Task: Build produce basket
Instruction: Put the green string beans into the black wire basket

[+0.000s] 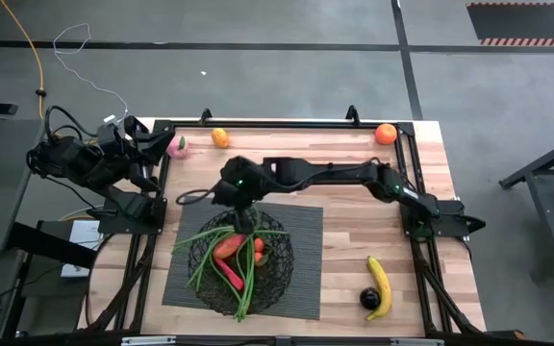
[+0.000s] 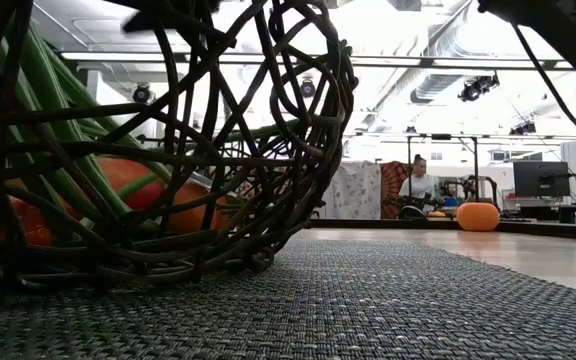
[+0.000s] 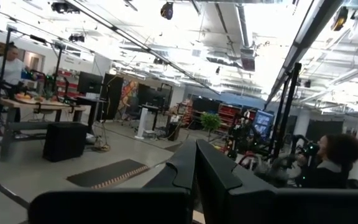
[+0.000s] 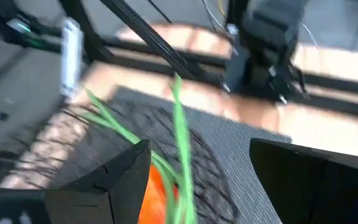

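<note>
Right gripper (image 4: 194,180) above the far rim of the wire basket (image 1: 279,272), fingers spread apart, nothing held between them. Basket on the ribbed mat (image 1: 304,288), holding green onions (image 1: 249,279), a red pepper, a larger orange-red vegetable and small tomatoes. Banana (image 1: 381,284) and dark fruit (image 1: 369,299) side by side on the table (image 1: 349,231). Left gripper (image 3: 194,168) clenched, parked off the table's left edge

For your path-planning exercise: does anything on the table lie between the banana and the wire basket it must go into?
The dark round fruit does. The banana lies on bare wood right of the mat; that fruit, open tabletop and mat separate it from the basket. The dark round fruit sits beside the banana, in that path.
</note>
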Action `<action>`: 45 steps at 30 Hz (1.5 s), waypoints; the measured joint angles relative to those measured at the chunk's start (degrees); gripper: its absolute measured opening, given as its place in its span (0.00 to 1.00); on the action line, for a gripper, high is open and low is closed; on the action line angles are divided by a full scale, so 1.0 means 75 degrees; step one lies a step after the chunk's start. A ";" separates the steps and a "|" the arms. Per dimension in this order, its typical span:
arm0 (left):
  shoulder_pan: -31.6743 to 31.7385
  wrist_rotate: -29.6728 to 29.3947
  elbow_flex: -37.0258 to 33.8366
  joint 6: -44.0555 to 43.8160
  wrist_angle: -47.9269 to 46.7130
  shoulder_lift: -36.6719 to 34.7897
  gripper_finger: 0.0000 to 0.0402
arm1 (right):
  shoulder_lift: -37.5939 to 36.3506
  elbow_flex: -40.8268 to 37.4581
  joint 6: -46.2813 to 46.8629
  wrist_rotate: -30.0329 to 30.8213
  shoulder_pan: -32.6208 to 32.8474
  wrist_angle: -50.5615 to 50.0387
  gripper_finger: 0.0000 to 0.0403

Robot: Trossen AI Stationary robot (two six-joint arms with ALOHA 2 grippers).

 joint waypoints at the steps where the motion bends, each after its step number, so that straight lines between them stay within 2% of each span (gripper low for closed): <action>1: 0.0000 -0.0005 0.0000 0.0062 -0.0003 -0.0011 0.00 | -0.0086 0.0000 0.0050 -0.0113 -0.0004 0.0102 0.63; 8: 0.0002 -0.0310 0.0000 0.0161 -0.0045 -0.0066 0.00 | -0.0319 0.0006 0.0935 -0.0894 0.0159 0.1325 0.63; 10: 0.0000 -0.0323 0.0000 0.0158 -0.0077 -0.0061 0.00 | -0.0240 0.0006 0.0955 -0.0902 0.0289 0.1687 0.63; 12: 0.0000 -0.0326 0.0000 0.0158 -0.0105 -0.0061 0.00 | -0.0206 0.0003 0.0898 -0.0566 0.0381 0.1585 0.63; 16: 0.0000 -0.0341 0.0000 0.0158 -0.0154 -0.0064 0.00 | -0.0406 0.0000 0.0904 -0.0270 0.0199 0.0486 0.63; 22: 0.0000 -0.0316 0.0000 0.0156 -0.0154 -0.0064 0.00 | -0.1116 -0.0003 0.0448 0.0102 -0.0337 -0.2689 0.63; 25: 0.0000 -0.0248 0.0000 0.0155 -0.0153 -0.0065 0.00 | -0.1488 -0.0478 0.0388 0.0106 -0.0532 -0.3416 0.63; 28: 0.0000 -0.0229 0.0000 0.0149 -0.0154 -0.0066 0.00 | -0.2235 -0.1746 0.0577 0.0121 -0.0603 -0.3048 0.63; 33: 0.0000 -0.0224 0.0000 0.0151 -0.0154 -0.0066 0.00 | -0.4143 -0.5532 0.1901 0.0298 -0.0490 -0.0693 0.63; 36: 0.0000 -0.0224 0.0000 0.0158 -0.0154 -0.0065 0.00 | -0.5559 -0.7849 0.3431 0.0891 -0.0339 0.1435 0.63; 39: 0.0000 -0.0224 0.0000 0.0155 -0.0154 -0.0064 0.00 | -0.6602 -0.9823 0.5190 0.1821 -0.0103 0.3522 0.63; 42: 0.0000 -0.0221 -0.0002 0.0155 -0.0154 -0.0064 0.00 | -0.7195 -1.1262 0.6963 0.2887 0.0167 0.5227 0.63; 45: 0.0001 -0.0221 -0.0003 0.0130 -0.0157 -0.0064 0.00 | -0.7272 -1.2226 0.8642 0.3704 0.0368 0.6490 0.63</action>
